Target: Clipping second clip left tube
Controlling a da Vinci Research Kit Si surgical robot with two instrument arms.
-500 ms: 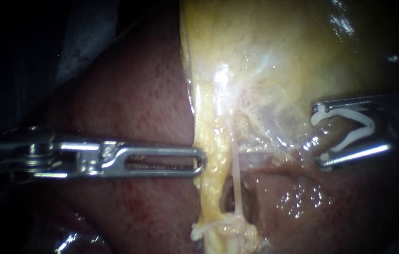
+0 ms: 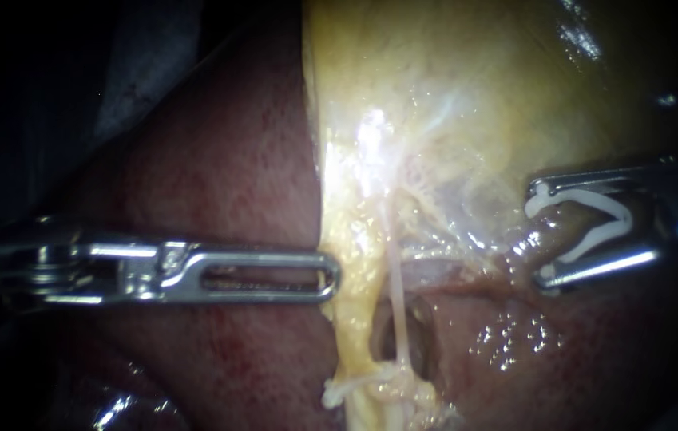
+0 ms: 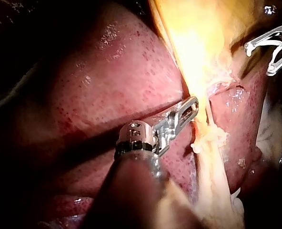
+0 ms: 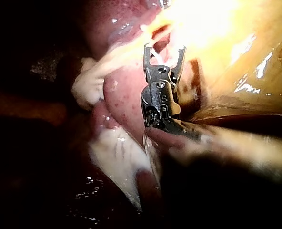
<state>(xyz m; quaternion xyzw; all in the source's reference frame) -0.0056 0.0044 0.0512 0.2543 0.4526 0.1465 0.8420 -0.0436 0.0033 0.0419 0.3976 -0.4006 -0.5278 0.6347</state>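
Clip (image 2: 624, 214) in jaws of right instrument (image 2: 537, 235), apart from tube (image 2: 396, 295)

your light falls brightest on the middle of the field and fades to black at the edges. beyond the liver (image 2: 219, 160), at the upper left of the endoscope view, a dull grey strip (image 2: 143, 68) slants through the dark; wet glints (image 2: 119, 407) show low left.
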